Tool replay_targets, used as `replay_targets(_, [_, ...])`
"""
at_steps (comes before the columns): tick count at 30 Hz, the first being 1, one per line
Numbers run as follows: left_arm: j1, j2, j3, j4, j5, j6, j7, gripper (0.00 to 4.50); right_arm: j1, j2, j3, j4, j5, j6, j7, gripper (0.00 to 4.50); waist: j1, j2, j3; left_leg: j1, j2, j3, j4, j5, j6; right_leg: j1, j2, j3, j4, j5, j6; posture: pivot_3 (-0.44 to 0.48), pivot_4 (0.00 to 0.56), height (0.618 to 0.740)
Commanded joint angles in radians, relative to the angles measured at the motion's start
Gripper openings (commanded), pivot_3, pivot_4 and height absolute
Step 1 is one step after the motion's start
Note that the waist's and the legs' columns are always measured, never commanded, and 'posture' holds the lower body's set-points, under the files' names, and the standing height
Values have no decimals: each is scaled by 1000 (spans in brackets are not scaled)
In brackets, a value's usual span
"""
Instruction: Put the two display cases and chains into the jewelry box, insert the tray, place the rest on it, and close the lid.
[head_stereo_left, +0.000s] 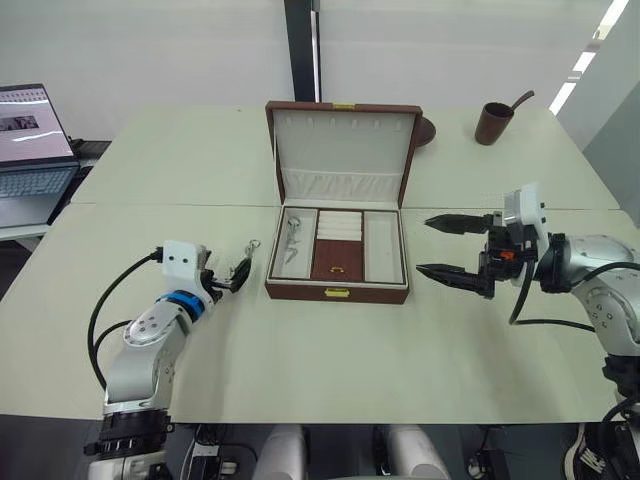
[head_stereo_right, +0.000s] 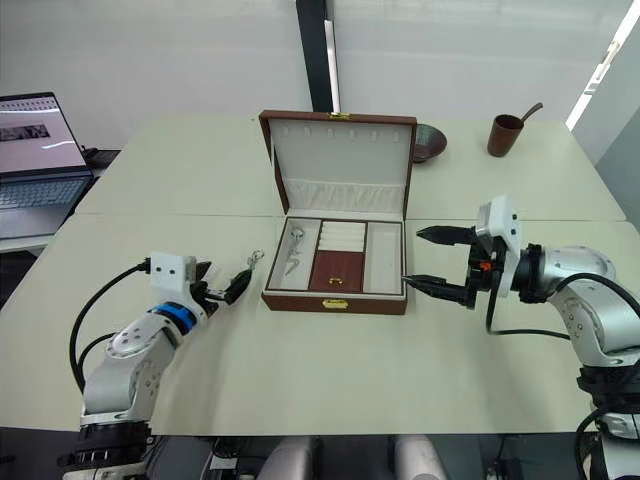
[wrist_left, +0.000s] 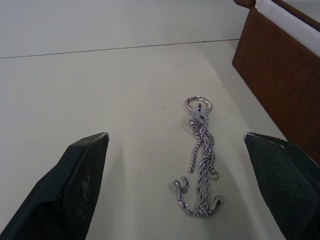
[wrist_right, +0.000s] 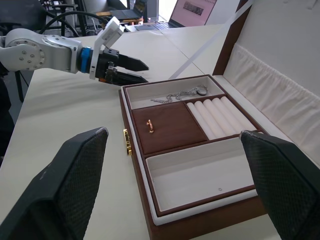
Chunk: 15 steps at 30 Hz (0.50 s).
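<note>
**Both hands open beside the box**

Head view: jewelry box (head_stereo_left: 337, 290) mid-table (head_stereo_left: 330, 370), lid (head_stereo_left: 340, 150) up, tray (head_stereo_left: 337, 245) seated; chains to its left, cup and bowl behind. Left wrist: left hand (wrist_left: 185, 187) wide open, empty, straddling chains (wrist_left: 201, 165). Right wrist: right hand (wrist_right: 172, 185) wide open, empty, facing box. No legible writing.

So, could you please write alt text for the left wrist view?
A bundle of thin silver chains with a small ring lies on the pale table, between the open black fingers of the left pincer. The brown jewelry box stands beside it.
</note>
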<state>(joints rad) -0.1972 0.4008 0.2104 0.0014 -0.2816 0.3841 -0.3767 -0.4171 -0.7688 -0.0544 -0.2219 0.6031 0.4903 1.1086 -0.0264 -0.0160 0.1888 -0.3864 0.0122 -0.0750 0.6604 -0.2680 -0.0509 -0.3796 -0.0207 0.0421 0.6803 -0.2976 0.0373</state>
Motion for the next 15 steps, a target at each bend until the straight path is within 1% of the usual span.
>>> replay_targets(1, [-41,-11,-22,24,22,-15,13,4484,-29,2,-10,-28,5,-1,-6,4500,0,0,0,0,0,0,0,0,0,0,0,0,0,0,0,0,150,740])
replay_targets(8, [-123,-33,-55,128,51,-3,29,4484,-36,4,-12,-39,10,9,-12,4500,0,0,0,0,0,0,0,0,0,0,0,0,0,0,0,0,150,740])
replay_targets(15, [-147,-34,-84,177,85,5,32,4484,-31,0,-19,-63,21,23,-19,4500,0,0,0,0,0,-1,0,0,0,0,0,0,0,0,0,0,150,740])
